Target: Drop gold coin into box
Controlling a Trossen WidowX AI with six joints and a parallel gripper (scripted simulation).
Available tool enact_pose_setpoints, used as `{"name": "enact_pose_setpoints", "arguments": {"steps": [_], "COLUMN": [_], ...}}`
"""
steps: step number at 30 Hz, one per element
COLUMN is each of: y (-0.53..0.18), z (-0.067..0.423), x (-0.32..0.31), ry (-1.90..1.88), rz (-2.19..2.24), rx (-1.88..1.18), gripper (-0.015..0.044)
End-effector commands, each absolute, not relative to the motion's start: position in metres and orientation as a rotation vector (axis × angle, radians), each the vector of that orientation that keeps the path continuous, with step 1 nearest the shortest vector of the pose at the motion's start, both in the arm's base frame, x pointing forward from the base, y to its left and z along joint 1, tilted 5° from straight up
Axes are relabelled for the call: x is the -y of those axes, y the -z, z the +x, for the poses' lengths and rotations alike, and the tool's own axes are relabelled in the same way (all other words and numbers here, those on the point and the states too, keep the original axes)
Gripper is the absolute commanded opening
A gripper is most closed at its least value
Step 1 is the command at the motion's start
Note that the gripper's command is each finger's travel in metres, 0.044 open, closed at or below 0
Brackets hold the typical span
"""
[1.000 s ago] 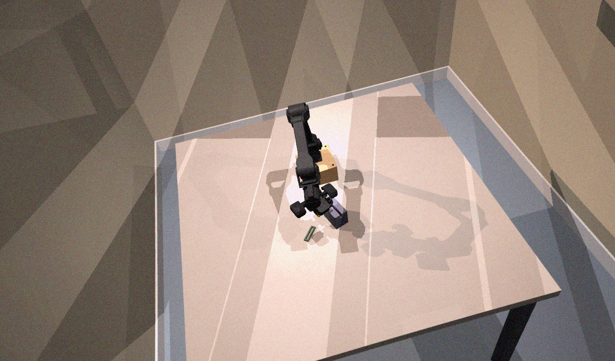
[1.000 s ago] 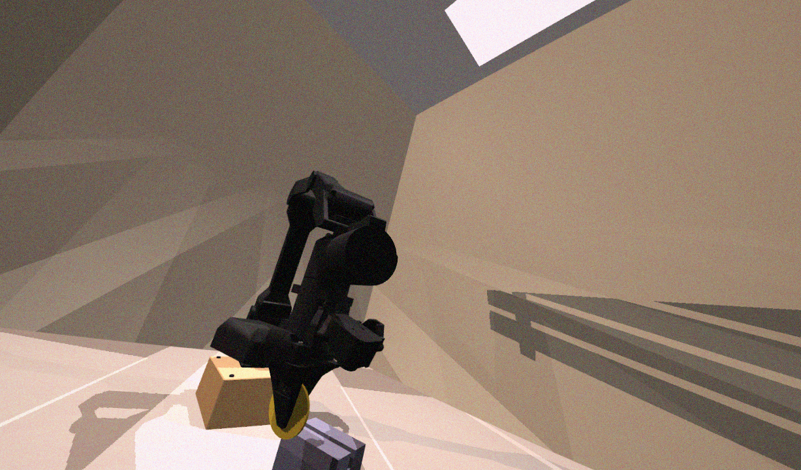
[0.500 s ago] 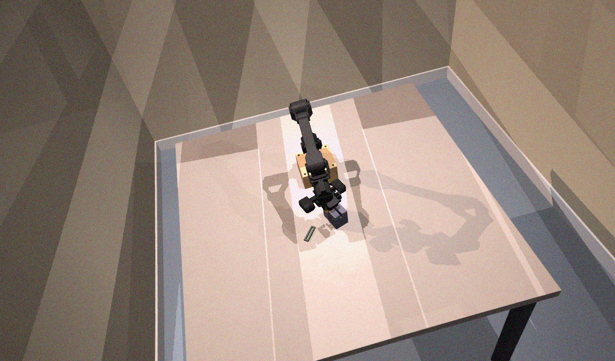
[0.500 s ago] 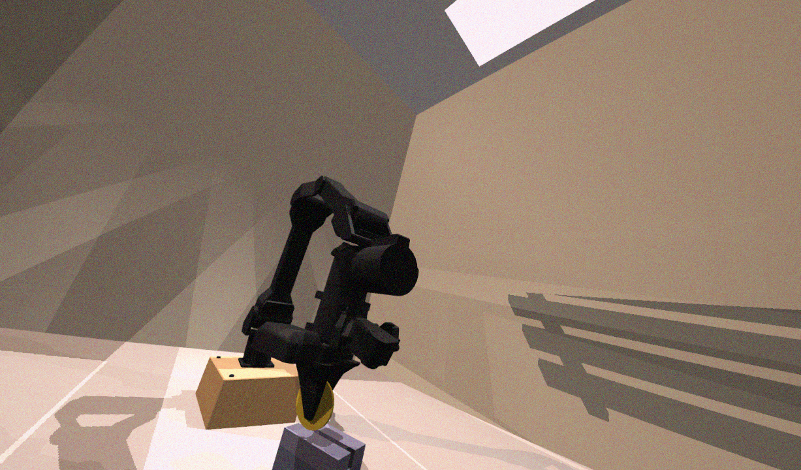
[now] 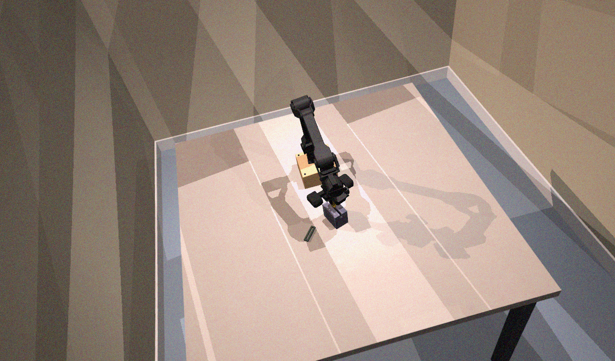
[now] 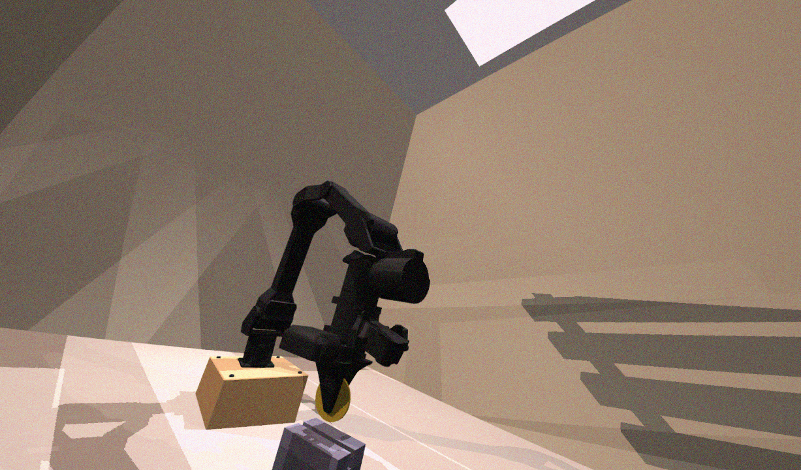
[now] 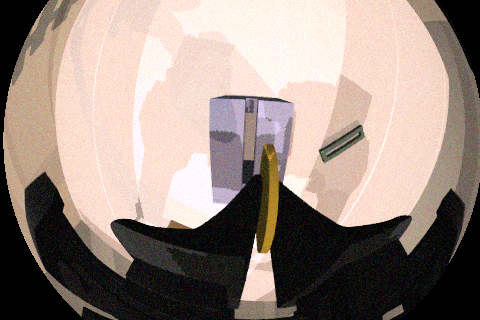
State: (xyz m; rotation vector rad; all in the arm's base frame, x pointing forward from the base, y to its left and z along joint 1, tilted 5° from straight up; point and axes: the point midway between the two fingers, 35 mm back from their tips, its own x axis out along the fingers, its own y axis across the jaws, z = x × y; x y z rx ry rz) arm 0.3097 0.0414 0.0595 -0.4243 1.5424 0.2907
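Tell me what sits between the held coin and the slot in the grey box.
Nothing visible. The gripper holds the coin edge-on above the box, roughly in line with its slot; the empty holder lies off to the side.
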Motion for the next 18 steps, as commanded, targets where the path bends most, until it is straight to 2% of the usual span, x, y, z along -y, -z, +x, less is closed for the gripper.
{"name": "enact_pose_setpoints", "arguments": {"steps": [1,18], "y": [-0.0581,-0.0584], "z": [0.3045,0.3053], "x": [-0.0482,-0.0470], "ry": [-0.293,-0.292], "rz": [-0.418,-0.424], "rx": [-1.542,-1.543], "gripper": [0.0000,0.0000]}}
